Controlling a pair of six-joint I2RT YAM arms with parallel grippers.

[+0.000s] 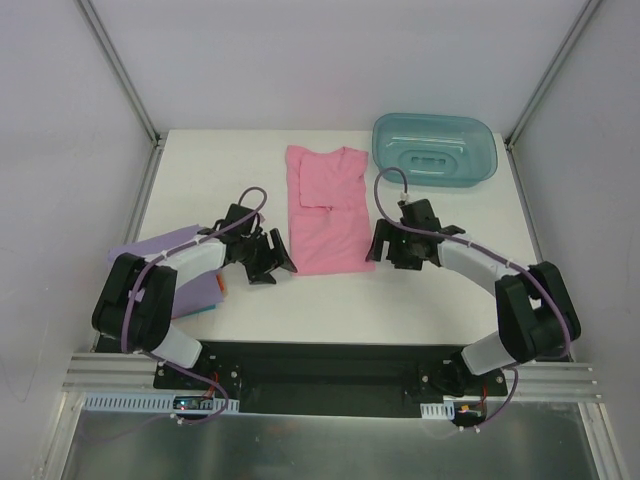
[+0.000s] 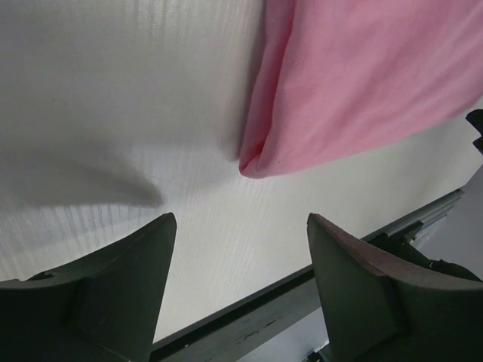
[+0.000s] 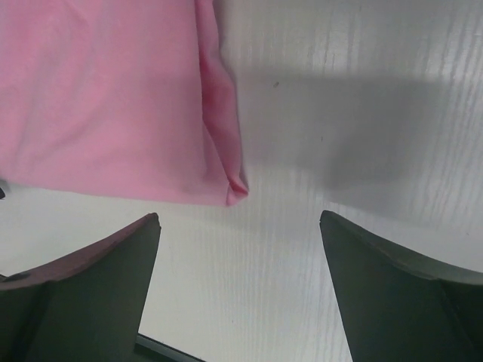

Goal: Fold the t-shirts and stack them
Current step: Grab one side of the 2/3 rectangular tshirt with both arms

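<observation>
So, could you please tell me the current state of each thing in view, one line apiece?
pink t-shirt: lying flat on the table, sides folded in, not held.
purple t-shirt: at the table's left edge, mostly hidden under the left arm.
teal tub: at the far right corner, seems to hold no clothes.
left gripper: open, at the pink t-shirt's near left corner.
right gripper: open, at its near right corner.

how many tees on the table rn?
2. The pink t-shirt lies flat mid-table, sides folded in. The lavender t-shirt sits at the left edge, mostly hidden under the left arm. Others could be hidden there.
</observation>
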